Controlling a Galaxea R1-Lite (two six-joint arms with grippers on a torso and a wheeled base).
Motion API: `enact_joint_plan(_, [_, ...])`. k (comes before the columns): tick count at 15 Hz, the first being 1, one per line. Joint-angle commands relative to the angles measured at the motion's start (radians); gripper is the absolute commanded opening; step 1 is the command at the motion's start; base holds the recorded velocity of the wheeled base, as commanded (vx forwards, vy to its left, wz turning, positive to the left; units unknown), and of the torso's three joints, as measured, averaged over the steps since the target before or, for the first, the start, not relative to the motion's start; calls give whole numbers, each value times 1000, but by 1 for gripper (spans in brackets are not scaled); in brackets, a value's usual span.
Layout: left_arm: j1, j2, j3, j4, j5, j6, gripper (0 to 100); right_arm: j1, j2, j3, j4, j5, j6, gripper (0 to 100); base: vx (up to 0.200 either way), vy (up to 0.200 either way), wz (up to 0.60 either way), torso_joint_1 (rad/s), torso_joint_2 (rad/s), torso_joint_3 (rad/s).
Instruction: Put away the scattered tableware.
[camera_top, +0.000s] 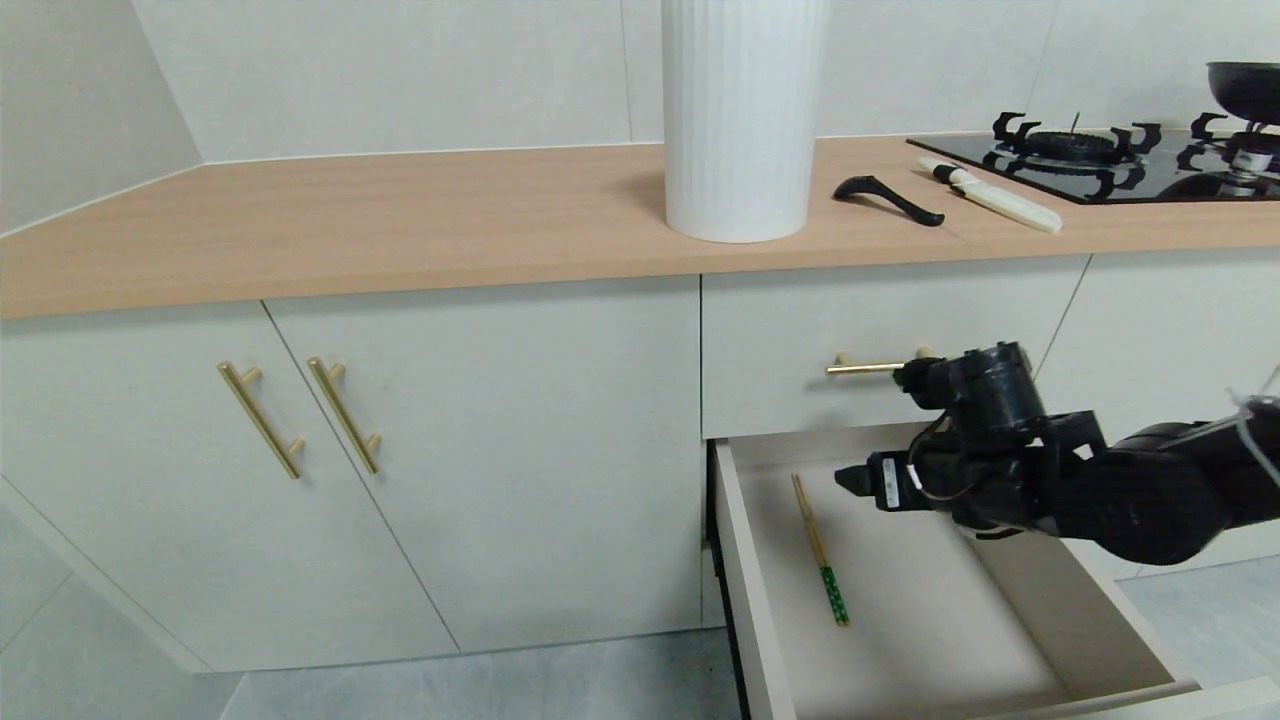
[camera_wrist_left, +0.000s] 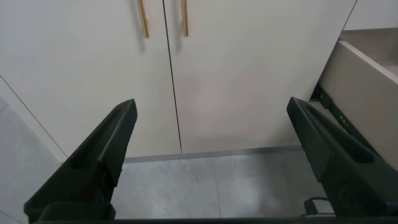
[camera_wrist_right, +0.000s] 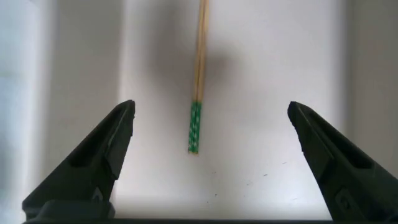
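A pair of wooden chopsticks (camera_top: 820, 551) with green ends lies on the floor of the open drawer (camera_top: 745, 590); the right wrist view has the chopsticks (camera_wrist_right: 197, 81) between its fingers' lines of sight. My right gripper (camera_top: 852, 478) (camera_wrist_right: 210, 118) hangs open over the drawer, above and just right of the chopsticks, holding nothing. On the wooden counter lie a black spoon (camera_top: 888, 197) and a white knife (camera_top: 990, 195). My left gripper (camera_wrist_left: 211, 115) is open and empty, low down, facing the cabinet doors (camera_wrist_left: 168, 68).
A tall white ribbed cylinder (camera_top: 742, 115) stands on the counter left of the spoon. A gas hob (camera_top: 1100, 160) with a dark pan (camera_top: 1245, 88) is at the far right. A shut drawer with a brass handle (camera_top: 865, 367) sits above the open one.
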Motion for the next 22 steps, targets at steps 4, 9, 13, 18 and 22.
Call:
enact_joint_plan(4, [1,0,0,0,1,-1,100,-17,-231,31,-2,0,-57,100,0,0,0,0,0,0])
enact_joint_plan(9, [-1,0,0,0,1,-1,100,-71,-260,28,-3,3,-79,100,0,0,0,30,-167,-154])
enact_joint_plan(13, [-1,0,0,0,1,-1,100,-85,-265,25,-5,3,-79,100,0,0,0,166,-483,-297])
enact_joint_plan(18, [1,0,0,0,1,-1,100,-88,-263,28,-29,3,-79,100,0,0,0,176,-481,-288])
enact_joint_plan(22, [-1,0,0,0,1,-1,100,-99,-256,29,-31,8,-94,100,0,0,0,195,-477,-281])
